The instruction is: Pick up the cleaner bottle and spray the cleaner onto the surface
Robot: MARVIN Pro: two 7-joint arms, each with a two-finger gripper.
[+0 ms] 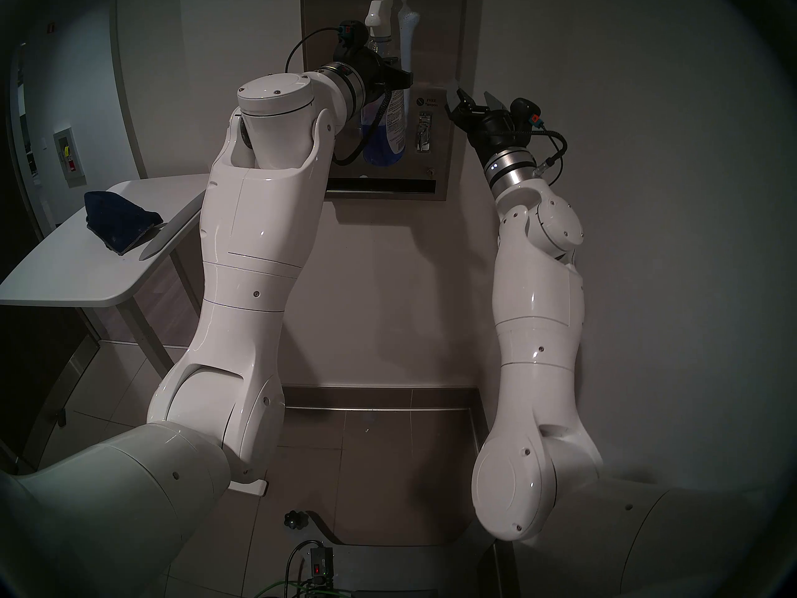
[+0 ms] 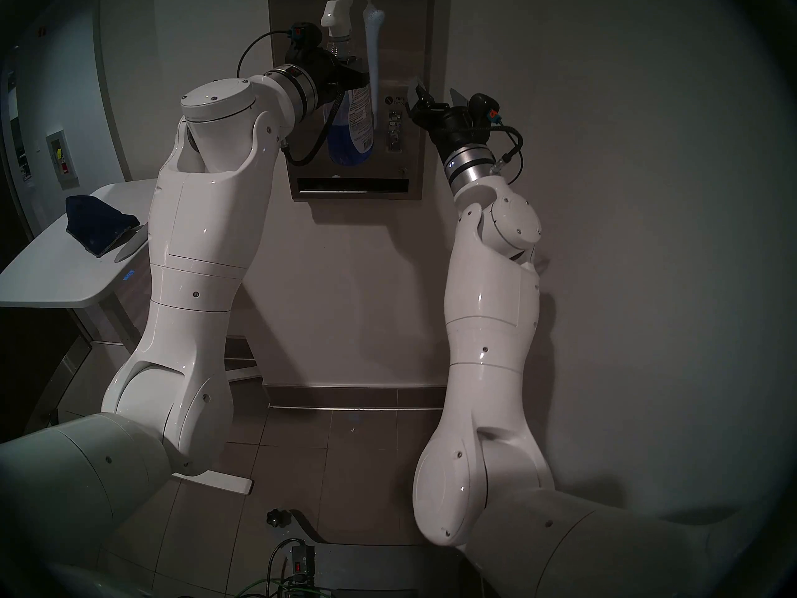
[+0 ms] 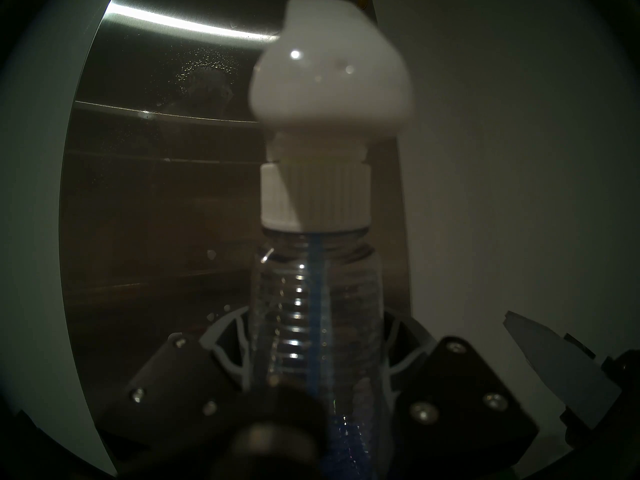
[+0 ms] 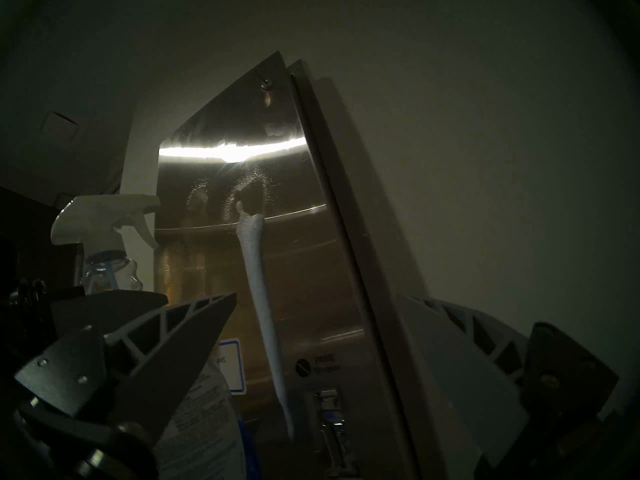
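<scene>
The clear plastic spray bottle (image 1: pixel 385 122) hangs upright before the brushed steel wall dispenser panel (image 1: pixel 435 36); the dark blue cloth (image 1: pixel 118 221) lies on the white bench (image 1: pixel 64 278), far left.

Clear cleaner bottle (image 1: pixel 385 122) upright — blue liquid (low), white foam streak (image 1: pixel 404 36) on steel panel (image 1: pixel 448 32)

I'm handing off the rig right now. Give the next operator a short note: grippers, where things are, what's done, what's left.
Left gripper: shut on the bottle, held upright in front of the steel panel, nozzle toward it.
Right gripper: open, empty, beside the panel's right edge.
Done: bottle picked up; a white foam streak runs down the panel, with droplets around its top.
Left: judge whether coverage is enough; spray again if not.
Cloth lies on the side table, untouched.
</scene>
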